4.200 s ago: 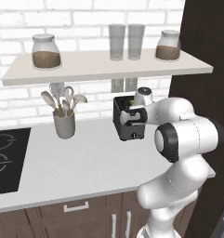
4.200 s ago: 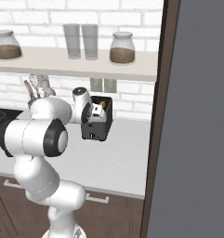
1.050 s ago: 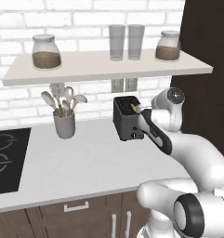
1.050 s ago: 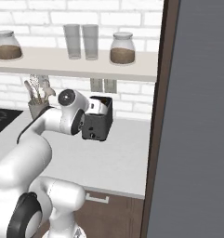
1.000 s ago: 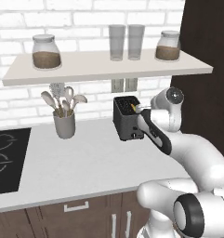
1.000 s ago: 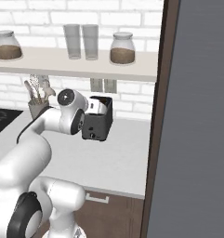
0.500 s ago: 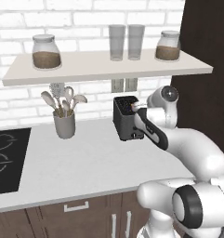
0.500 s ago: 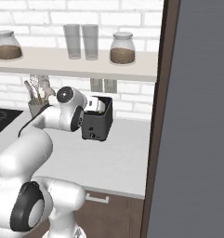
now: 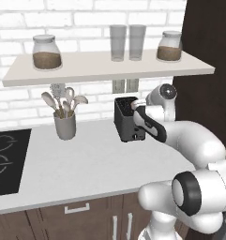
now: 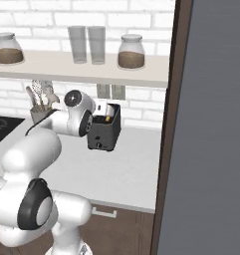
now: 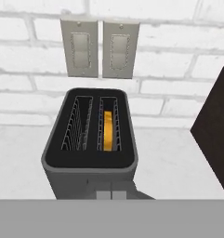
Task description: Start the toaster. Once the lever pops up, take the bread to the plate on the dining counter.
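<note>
Looking down from the hand camera, the small boxy dark grey toaster (image 11: 89, 139) sits right under the wrist on the grey-white worktop (image 9: 86, 164); the pale yellow-orange bread slice (image 11: 108, 130) is sunk deep in the right-hand slot, the left slot is bare; two beige wall switch plates (image 11: 98, 48) sit on the white brick behind it. The two-finger gripper (image 11: 110, 195) has its tips pinched together with nothing between them, right at the toaster's near front edge. Compared with a second ago the hand has barely moved, still at the toaster's top right corner; my guess is it's lining up to push the lever, so toasting probably hasn't started. The grey utensil cup (image 9: 65, 125) with wooden spoons stands well off to the left, untouched.
</note>
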Available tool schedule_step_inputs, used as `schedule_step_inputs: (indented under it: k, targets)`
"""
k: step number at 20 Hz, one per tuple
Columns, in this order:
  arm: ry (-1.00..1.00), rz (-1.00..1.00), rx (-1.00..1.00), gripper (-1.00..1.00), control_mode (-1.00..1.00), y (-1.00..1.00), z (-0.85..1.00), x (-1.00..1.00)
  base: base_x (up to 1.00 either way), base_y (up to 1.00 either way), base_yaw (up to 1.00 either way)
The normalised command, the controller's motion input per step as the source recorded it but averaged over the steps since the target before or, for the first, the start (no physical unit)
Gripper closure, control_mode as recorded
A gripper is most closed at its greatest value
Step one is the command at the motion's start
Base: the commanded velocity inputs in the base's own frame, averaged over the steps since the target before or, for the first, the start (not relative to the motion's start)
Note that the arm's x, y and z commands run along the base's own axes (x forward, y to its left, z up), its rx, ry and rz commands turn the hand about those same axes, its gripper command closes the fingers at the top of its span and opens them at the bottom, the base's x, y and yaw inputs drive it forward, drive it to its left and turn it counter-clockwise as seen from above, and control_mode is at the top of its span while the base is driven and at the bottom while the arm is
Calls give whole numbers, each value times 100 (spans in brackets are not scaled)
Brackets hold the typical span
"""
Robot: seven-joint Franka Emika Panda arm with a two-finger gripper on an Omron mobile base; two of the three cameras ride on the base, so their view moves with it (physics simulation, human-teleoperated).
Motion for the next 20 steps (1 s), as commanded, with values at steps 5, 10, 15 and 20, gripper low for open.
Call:
schedule_step_inputs:
  k: [5, 10, 15, 20]
  targets:
    - [4, 5, 0, 100, -100, 0, 0, 21, 0, 0, 0]
    - [2, 4, 0, 100, -100, 0, 0, 12, 0, 0, 0]
    - [0, 0, 0, -100, -100, 0, 0, 2, 0, 0, 0]
    - [0, 0, 0, -100, -100, 0, 0, 0, 0, 0, 0]
